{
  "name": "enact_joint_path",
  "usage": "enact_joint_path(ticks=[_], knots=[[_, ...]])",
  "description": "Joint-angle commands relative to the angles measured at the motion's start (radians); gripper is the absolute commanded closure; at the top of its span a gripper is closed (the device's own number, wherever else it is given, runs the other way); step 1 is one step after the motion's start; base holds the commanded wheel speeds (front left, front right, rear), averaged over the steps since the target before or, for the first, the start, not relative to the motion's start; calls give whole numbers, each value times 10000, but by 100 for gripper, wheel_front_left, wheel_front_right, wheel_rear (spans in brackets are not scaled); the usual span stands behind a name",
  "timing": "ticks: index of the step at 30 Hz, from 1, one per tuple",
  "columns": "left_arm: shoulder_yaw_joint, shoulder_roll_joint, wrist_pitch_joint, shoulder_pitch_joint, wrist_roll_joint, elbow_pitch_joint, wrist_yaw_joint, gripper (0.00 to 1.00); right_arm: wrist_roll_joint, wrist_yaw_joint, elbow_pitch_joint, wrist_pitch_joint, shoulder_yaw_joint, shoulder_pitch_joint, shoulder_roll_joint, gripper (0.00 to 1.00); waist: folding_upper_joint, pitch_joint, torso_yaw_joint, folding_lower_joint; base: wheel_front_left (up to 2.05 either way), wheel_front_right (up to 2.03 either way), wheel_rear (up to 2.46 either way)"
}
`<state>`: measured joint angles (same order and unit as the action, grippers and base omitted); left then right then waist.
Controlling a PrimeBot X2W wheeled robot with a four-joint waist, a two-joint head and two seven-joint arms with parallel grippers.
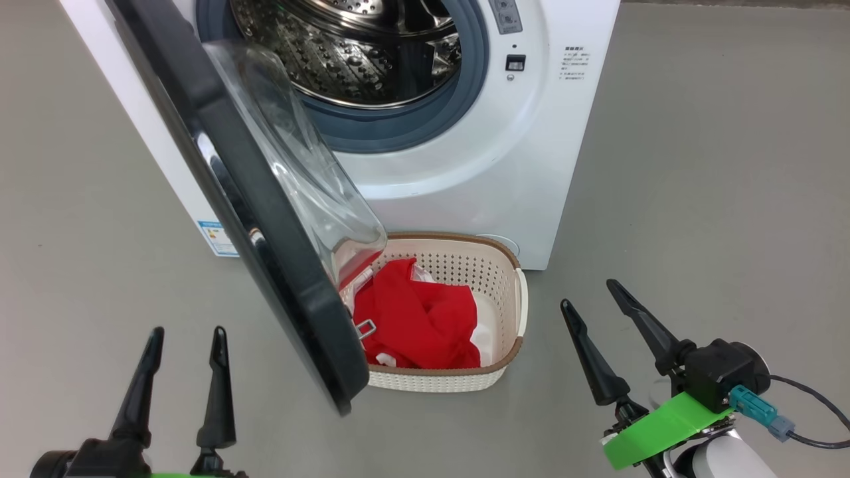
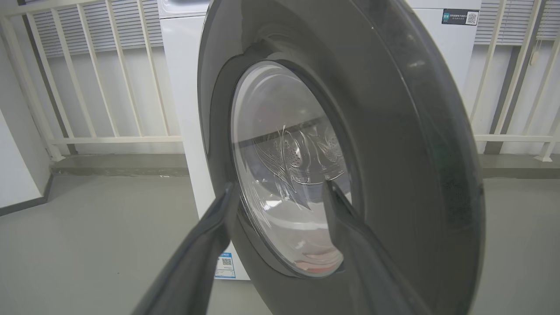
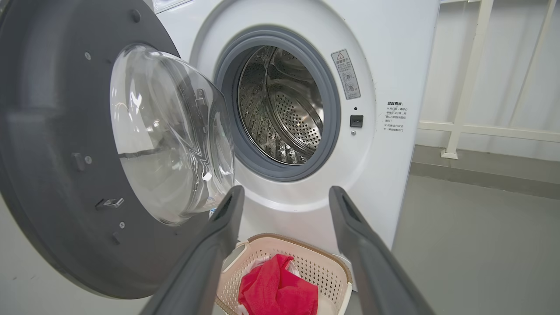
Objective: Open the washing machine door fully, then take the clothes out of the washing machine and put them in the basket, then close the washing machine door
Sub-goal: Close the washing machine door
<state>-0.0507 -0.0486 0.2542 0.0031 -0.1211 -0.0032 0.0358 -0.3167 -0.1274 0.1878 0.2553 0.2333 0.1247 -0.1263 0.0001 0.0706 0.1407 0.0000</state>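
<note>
Left tool (image 1: 188, 332) and right tool (image 1: 588, 292) are both spread, holding nothing. Clothes (image 1: 418, 318) are in the basket (image 1: 511, 265) by the washer (image 1: 465, 166), and the door (image 1: 299, 292) hangs open over it. I'd push the door's outer face with the left tool, steady, till it latches.

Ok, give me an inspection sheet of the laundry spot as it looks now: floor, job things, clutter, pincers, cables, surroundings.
Surface: smooth grey floor under everything.
Job's things: bright red fabric clothes lie in the cream perforated plastic basket before the big white front-loading washing machine; its glossy black round door with clear glass bowl stands open over the basket's left side; visible steel drum holds no clothes.
Clutter: nothing seen.
Pincers: left pincer open, empty, facing the door's outer side; right pincer open, empty, right of the basket.
Cables: dark cable with teal plug by the right wrist.
Surroundings: white railing behind the machine.
</note>
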Motion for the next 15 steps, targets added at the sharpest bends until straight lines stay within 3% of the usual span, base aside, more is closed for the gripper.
enact_joint_path(ticks=[1, 11, 14, 15], knots=[[-352, -65, 75, -140, 137, -194, 32, 0, -22, -33, -275, 65, 109, 37, -83, 0, -1, -1, 15, 0, 0, 0, 0], [-350, -29, 76, -106, 225, -116, 113, 0, -7, -33, -232, 65, 121, 1, -95, 0, -1, -39, 42, 0, 0, 0, 0], [-448, -22, 76, -161, -368, -13, 93, 0, -16, -33, -229, 65, 136, 11, -99, 0, -1, -25, 36, 0, 0, 0, 0], [-461, -21, 76, -214, -663, -4, 57, 58, -17, -33, -229, 65, 131, 15, -103, 0, -1, -18, 40, 0, 0, 0, 0]])
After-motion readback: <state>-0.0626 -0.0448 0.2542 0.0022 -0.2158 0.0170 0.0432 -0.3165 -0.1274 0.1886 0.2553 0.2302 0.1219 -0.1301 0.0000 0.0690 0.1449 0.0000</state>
